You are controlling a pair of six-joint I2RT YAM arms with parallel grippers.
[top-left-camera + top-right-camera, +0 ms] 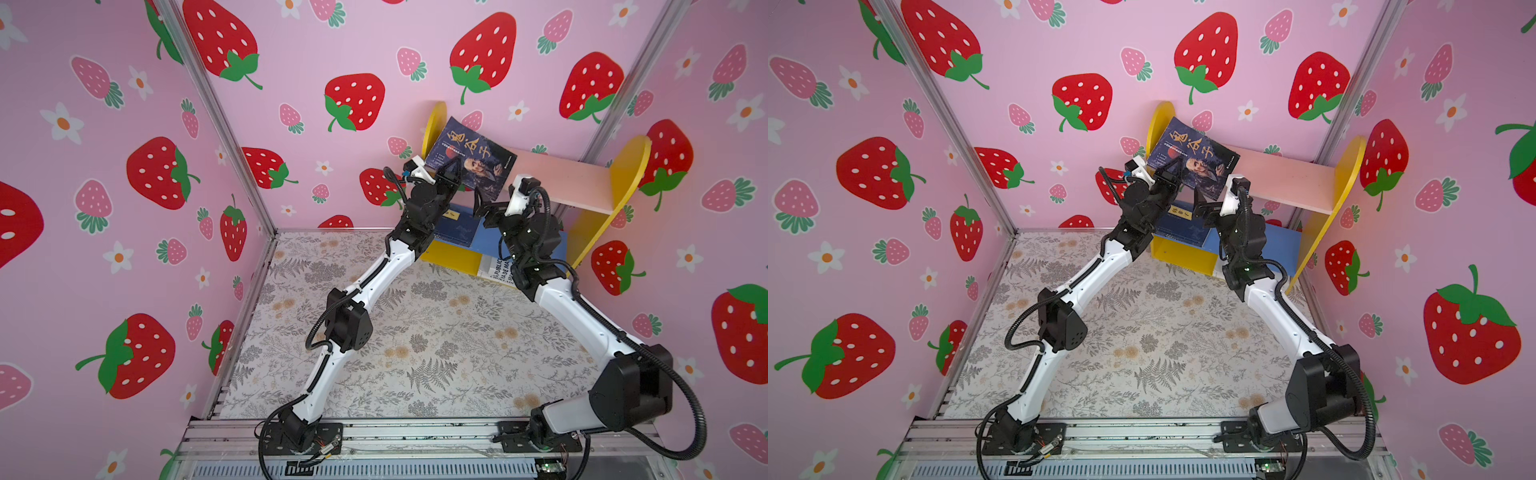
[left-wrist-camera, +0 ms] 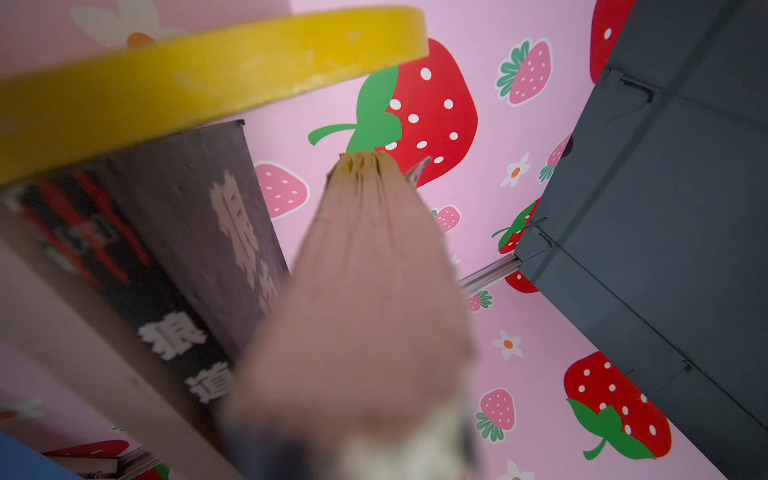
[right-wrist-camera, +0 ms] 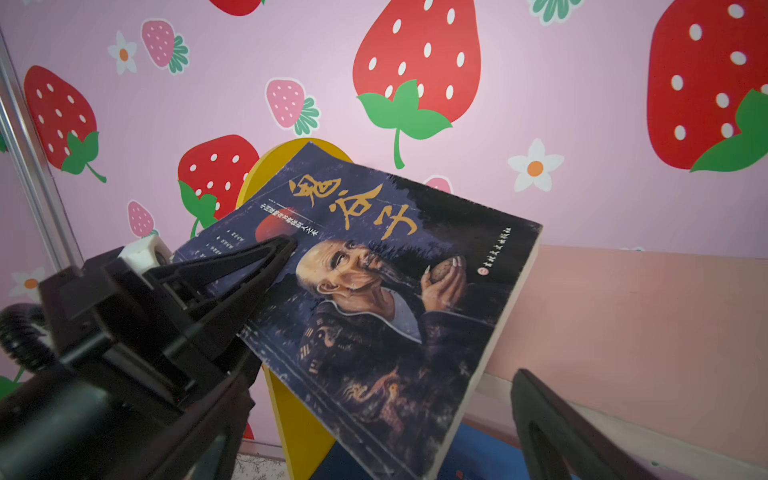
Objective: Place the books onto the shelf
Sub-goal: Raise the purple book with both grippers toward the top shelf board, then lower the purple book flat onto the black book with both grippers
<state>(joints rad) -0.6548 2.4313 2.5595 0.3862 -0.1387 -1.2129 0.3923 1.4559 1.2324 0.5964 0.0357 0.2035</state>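
Right wrist view: left gripper (image 3: pixel 282 249) clamps a tilted book (image 3: pixel 395 299) at the pink board (image 3: pixel 644 324) — right gripper (image 1: pixel 484 205) open — next, stand it upright.

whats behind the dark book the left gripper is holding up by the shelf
In the left wrist view, a second dark book with white characters stands behind the held book, beside the yellow side panel. In both top views the held book covers it entirely.
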